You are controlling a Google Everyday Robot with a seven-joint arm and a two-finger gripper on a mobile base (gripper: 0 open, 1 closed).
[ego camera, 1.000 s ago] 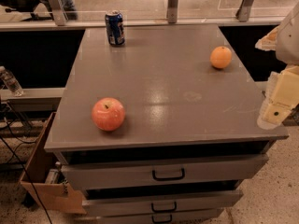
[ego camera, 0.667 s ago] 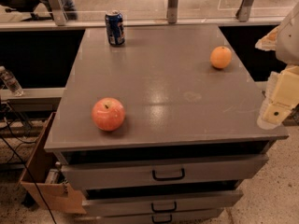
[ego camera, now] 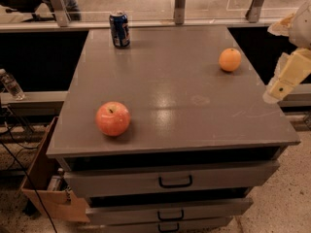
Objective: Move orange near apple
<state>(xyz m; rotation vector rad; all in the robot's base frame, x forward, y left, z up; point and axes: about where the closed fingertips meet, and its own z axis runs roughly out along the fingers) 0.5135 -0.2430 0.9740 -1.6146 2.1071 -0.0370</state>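
The orange point(ego camera: 230, 59) sits on the grey cabinet top point(ego camera: 184, 96) at the far right. The red-pink apple point(ego camera: 112, 118) sits near the front left edge, well apart from the orange. My gripper point(ego camera: 286, 79) hangs at the right edge of the view, beside and off the cabinet's right side, to the right of and nearer than the orange. It touches nothing on the top.
A blue soda can point(ego camera: 119, 29) stands upright at the back left of the top. The cabinet has drawers point(ego camera: 175, 181) in front. A cardboard box point(ego camera: 46, 183) sits on the floor at the left. A railing point(ego camera: 180, 4) runs behind.
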